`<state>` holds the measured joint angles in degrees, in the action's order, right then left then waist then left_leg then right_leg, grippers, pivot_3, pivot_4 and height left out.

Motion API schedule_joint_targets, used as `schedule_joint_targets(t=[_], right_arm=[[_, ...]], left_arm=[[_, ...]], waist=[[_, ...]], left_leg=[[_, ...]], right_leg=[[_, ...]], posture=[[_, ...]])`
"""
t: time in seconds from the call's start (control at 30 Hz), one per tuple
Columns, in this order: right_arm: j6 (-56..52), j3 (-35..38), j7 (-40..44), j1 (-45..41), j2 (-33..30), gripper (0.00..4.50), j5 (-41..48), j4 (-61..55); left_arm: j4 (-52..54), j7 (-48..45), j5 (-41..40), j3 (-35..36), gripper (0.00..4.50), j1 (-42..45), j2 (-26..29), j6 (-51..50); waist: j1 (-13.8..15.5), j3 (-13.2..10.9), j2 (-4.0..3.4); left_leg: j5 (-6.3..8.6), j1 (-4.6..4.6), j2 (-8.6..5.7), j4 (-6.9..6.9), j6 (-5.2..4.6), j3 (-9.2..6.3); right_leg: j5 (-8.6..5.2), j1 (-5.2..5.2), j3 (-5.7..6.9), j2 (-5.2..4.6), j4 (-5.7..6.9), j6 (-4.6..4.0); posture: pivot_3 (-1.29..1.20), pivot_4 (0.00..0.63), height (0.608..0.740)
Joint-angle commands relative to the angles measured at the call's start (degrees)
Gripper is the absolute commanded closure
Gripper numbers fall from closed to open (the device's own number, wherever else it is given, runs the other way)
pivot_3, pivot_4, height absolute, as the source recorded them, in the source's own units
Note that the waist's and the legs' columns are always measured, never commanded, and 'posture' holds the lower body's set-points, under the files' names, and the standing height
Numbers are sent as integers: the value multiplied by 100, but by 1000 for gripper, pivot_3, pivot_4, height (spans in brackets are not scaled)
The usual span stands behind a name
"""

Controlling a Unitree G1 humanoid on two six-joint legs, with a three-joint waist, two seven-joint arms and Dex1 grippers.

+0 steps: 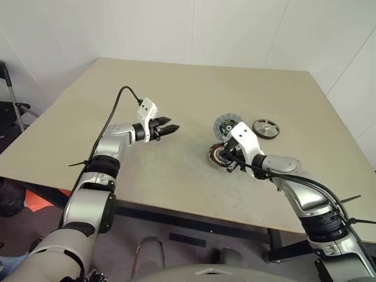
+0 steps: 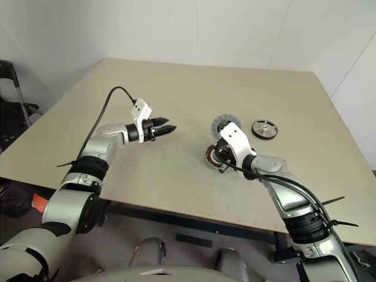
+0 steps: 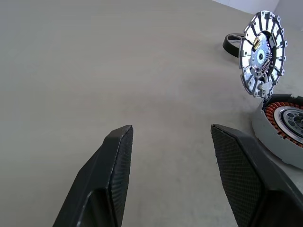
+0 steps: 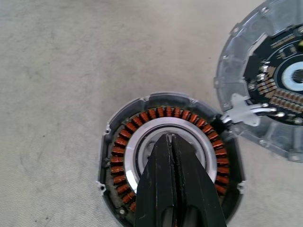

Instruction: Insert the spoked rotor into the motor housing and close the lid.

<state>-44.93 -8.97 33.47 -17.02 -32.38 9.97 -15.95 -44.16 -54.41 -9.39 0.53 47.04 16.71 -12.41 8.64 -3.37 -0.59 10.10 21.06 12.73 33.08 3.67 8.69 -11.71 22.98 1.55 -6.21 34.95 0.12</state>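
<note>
The motor housing (image 4: 119, 152), a black cup with copper-red windings around a silver centre, lies open on the table (image 1: 176, 88). My right gripper (image 4: 171, 137) is shut and holds nothing, its tips over the housing's silver centre. The lid (image 4: 258, 75), a ribbed grey disc with a dark middle, leans tilted against the housing's far side. The spoked rotor (image 1: 265, 128), black-rimmed with a silver face, lies flat just right of the lid. My left gripper (image 1: 167, 129) hovers open over bare table, left of the housing (image 1: 217, 155).
The beige table runs wide to the left and far side. Its front edge lies close below both arms. A dark metal stand (image 1: 10, 97) is off the left edge, and white walls (image 1: 235, 29) close the back and right.
</note>
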Motion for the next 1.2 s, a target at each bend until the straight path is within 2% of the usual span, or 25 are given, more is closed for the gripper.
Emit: schedule_joint_targets(t=[0.03, 0.27, 0.6, 0.9, 1.1, 1.2], right_arm=[[-29, 406, 51, -239, 39, 4474, 256, -320], [80, 354, 87, -107, 33, 4474, 201, -22], [203, 101, 8, 394, 333, 4474, 124, 421], [292, 383, -53, 139, 174, 4474, 97, 301], [-39, 1047, 78, -100, -378, 4474, 361, -407], [-211, 1656, 222, -207, -714, 4474, 671, -635]], left_arm=[[-17, 39, -52, 72, 1728, 227, 24, 153], [-140, 47, -43, 62, 1728, 297, -3, 231], [-286, 69, -34, 92, 1728, 383, 51, 308], [-448, 92, -16, 87, 1728, 440, 70, 417], [-468, 88, -15, 91, 1728, 403, 89, 444], [-493, 83, -21, 103, 1728, 396, 107, 448]], waist=[[-4, 0, 0], [-9, 0, 0], [-12, 4, 5], [-11, 7, 10], [1, 7, 10], [6, 7, 10]], left_leg=[[0, 0, 2, 0, 0, 0], [0, 0, 2, 0, 0, 0], [0, -2, 2, 0, 0, 0], [-1, -10, 2, 0, 3, 0], [0, 2, -1, 0, 0, -1], [1, 2, 2, -1, -1, -1]], right_leg=[[0, 0, 0, 1, 0, 0], [0, 2, 1, 2, -1, 0], [0, 0, 1, 2, 0, 0], [0, -8, 1, 1, 1, 0], [0, -1, 0, 0, -3, 0], [0, -1, 1, 2, -5, 0]], posture=[[0, 0, 740], [0, 0, 740], [0, 0, 740], [0, 0, 740], [0, 0, 740], [0, 0, 740]])
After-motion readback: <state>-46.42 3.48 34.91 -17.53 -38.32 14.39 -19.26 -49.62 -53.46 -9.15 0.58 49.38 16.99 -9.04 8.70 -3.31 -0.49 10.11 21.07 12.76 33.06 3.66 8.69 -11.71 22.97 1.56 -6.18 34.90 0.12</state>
